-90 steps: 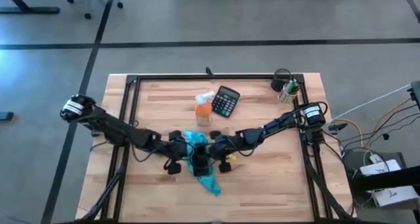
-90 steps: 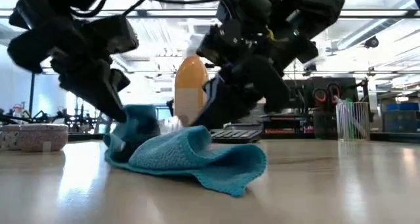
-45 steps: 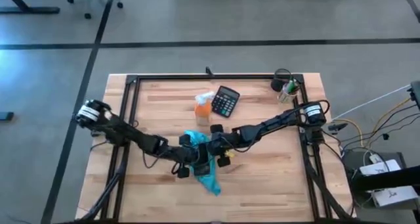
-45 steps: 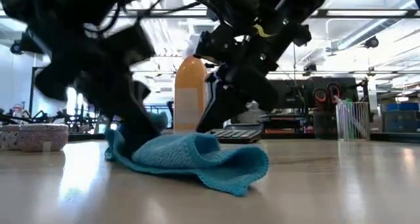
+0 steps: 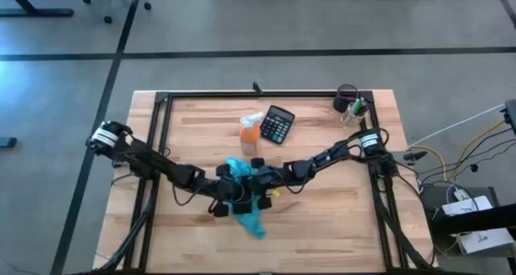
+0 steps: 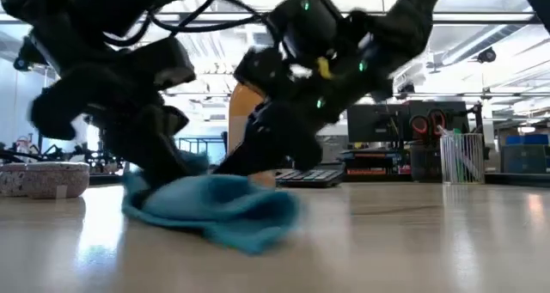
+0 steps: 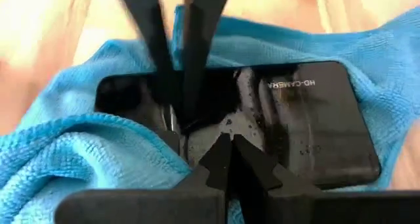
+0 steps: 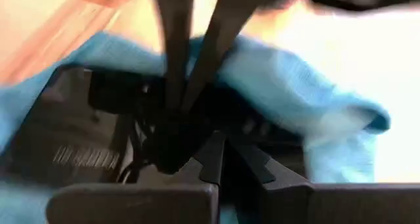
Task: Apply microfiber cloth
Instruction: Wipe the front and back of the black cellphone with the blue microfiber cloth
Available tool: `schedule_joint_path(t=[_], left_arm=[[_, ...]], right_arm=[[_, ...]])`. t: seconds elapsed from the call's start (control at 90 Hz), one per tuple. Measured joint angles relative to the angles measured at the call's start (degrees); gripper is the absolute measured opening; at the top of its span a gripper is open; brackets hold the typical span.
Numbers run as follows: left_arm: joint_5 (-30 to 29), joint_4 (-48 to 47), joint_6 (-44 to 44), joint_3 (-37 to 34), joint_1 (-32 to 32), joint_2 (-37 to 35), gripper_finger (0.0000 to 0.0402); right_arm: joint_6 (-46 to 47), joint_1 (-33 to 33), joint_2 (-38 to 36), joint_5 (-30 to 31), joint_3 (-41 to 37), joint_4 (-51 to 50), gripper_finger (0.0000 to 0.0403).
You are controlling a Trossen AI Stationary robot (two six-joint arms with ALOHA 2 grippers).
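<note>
The turquoise microfiber cloth (image 5: pixel 247 214) lies bunched near the table's middle, toward the near edge. It is folded around a flat glossy black device (image 7: pixel 289 125) with drops on its face. My left gripper (image 5: pixel 232 197) comes from the left and my right gripper (image 5: pixel 256 186) from the right. Both are shut and meet tip to tip over the device. In the low view the cloth (image 6: pixel 215 209) rests on the table under both arms. My left gripper has its shut fingertips (image 7: pixel 211 159) on the cloth's folded edge (image 7: pixel 147 152), where it laps over the device, slanting down from the left. The fingers hide whether cloth lies between the tips. The cloth stays on the table, slack. My right gripper sets its shut fingers (image 7: pixel 194 60) down on the device's dark face (image 8: pixel 98 125) near the cloth's fold, slanting down from the right. Its own fingers hide the exact place of contact. The device lies flat on the cloth.
An orange spray bottle (image 5: pixel 249 135) and a black calculator (image 5: pixel 276 124) stand behind the cloth. A cup of pens (image 5: pixel 352 107) is at the far right corner. A black frame (image 5: pixel 161 130) runs round the wooden table top.
My left gripper has moved right onto the cloth. My right gripper has shifted left and slightly nearer. The cloth has been drawn in: its right-hand fold and near tail have pulled toward the left, and it now lies more bunched and lower.
</note>
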Motion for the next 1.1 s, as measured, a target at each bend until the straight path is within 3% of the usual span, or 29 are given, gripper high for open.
schedule_joint_path(t=[0.3,0.722,0.956,1.1], left_arm=[[-0.5,-6.3,-2.5,-2.0,0.0,-2.9,0.0000],[-2.0,7.8,-5.8,-8.8,0.0,-2.0,0.0000],[-2.0,8.7,-6.0,-9.2,0.0,-1.9,0.0000],[-2.0,8.6,-5.8,-9.3,0.0,-1.9,0.0000]], right_arm=[[3.3,-1.0,-1.6,0.3,-3.4,-0.6,0.0000],[7.3,0.4,-8.8,1.0,-8.4,-5.4,0.0000],[11.9,1.6,-8.1,2.1,-11.0,-3.7,0.0000],[13.1,1.6,-10.7,1.8,-11.9,-10.6,0.0000]])
